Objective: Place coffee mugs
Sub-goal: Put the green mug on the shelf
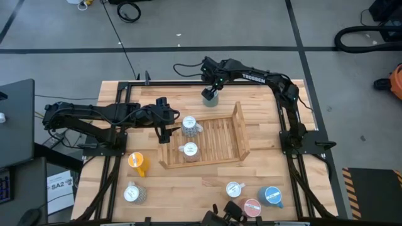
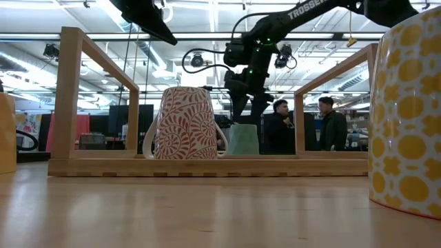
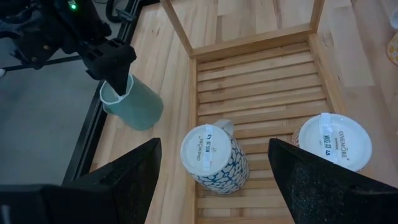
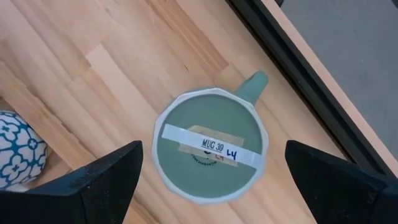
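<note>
A pale green mug (image 1: 210, 96) stands upside down on its rim on the table, just beyond the far side of the wooden slatted tray (image 1: 242, 135). Its taped base shows in the right wrist view (image 4: 210, 148). My right gripper (image 1: 211, 86) hangs open over it, one finger on either side (image 4: 211, 186), with no touch showing. A blue-patterned mug (image 3: 211, 158) and a red-patterned mug (image 3: 333, 142) stand upside down on the tray's slats. My left gripper (image 3: 214, 149) is open and empty above the tray's left edge (image 1: 167, 125), near the blue-patterned mug.
Near the table's front edge stand an orange mug (image 1: 138, 162), a speckled grey mug (image 1: 133, 193), a white mug (image 1: 234, 188), a pink mug (image 1: 251, 207) and a blue mug (image 1: 272, 196). The tray has raised frames at its ends (image 2: 76, 96). People stand in the room beyond (image 2: 279, 124).
</note>
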`<control>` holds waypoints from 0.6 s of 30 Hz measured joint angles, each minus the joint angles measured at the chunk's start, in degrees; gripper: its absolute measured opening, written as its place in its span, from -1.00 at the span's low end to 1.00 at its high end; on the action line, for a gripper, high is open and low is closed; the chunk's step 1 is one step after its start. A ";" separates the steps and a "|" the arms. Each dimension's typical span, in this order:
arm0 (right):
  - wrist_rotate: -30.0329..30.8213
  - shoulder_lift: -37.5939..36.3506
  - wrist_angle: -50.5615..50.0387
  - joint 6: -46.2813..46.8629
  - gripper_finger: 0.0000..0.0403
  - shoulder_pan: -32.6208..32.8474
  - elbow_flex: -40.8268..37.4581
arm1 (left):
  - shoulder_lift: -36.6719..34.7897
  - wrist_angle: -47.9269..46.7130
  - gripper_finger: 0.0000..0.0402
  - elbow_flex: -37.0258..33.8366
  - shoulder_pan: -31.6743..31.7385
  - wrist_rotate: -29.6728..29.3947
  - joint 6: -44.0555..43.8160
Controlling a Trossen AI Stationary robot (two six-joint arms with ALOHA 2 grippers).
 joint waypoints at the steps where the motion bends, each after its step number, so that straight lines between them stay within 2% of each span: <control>1: -0.02 0.01 0.00 0.00 0.98 0.05 0.00 | 0.00 -0.01 0.51 0.00 0.00 0.00 0.00; 18: 0.18 0.04 1.44 -0.15 0.98 0.48 0.02 | 0.00 0.00 0.51 0.00 0.00 0.00 0.02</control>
